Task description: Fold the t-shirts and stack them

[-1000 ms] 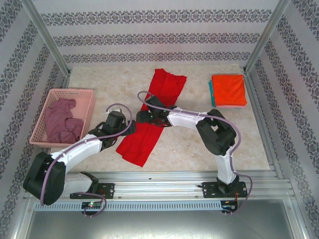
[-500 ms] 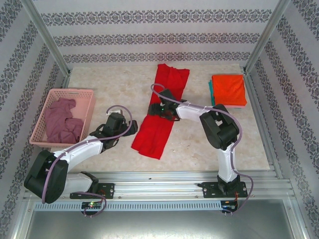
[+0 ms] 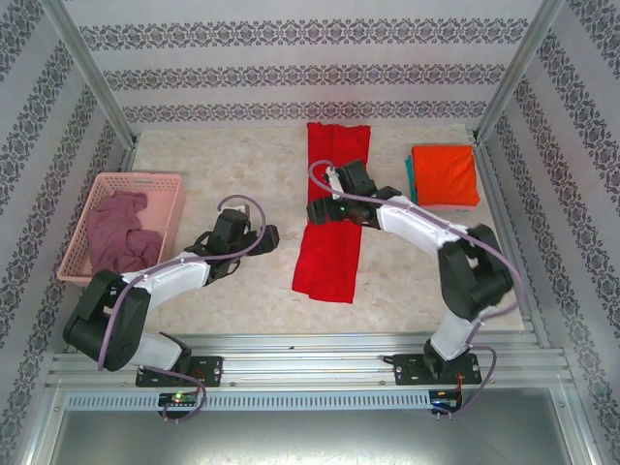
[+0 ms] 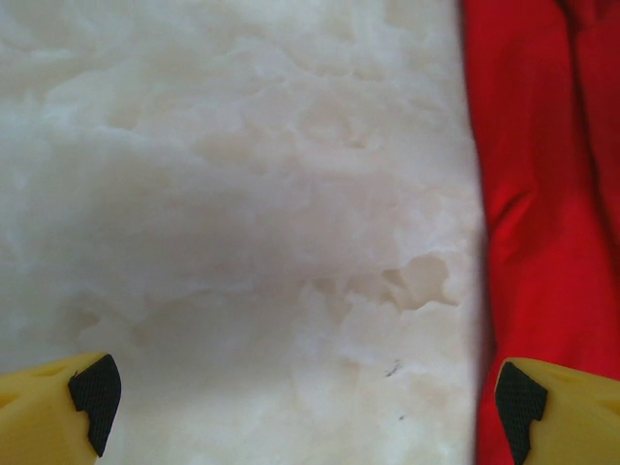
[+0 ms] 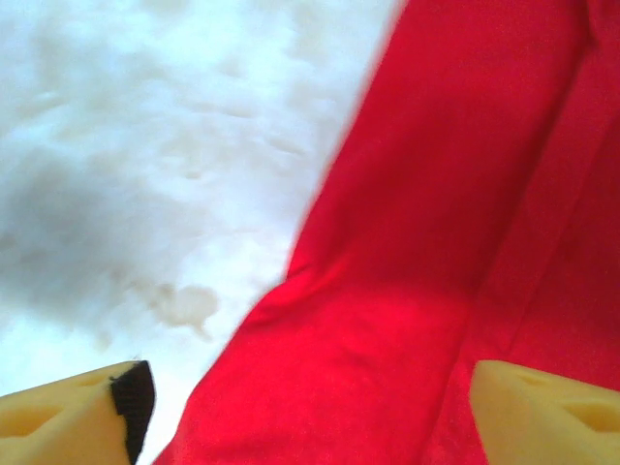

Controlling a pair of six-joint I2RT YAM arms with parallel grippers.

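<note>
One marble table [image 3: 223, 165] carries the long red t-shirt [image 3: 327, 257] at its middle, the mauve t-shirt [image 3: 116, 237] in a pink basket [image 3: 136, 177] on the left, and the orange t-shirt [image 3: 444, 174] on the right. The right gripper [image 5: 310, 397] is spread wide over the red cloth; the left gripper [image 4: 310, 397] is released beside it.

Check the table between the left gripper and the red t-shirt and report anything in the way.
Nothing visible stands in the way. The left gripper hangs open just left of the red t-shirt, with bare table between them.
</note>
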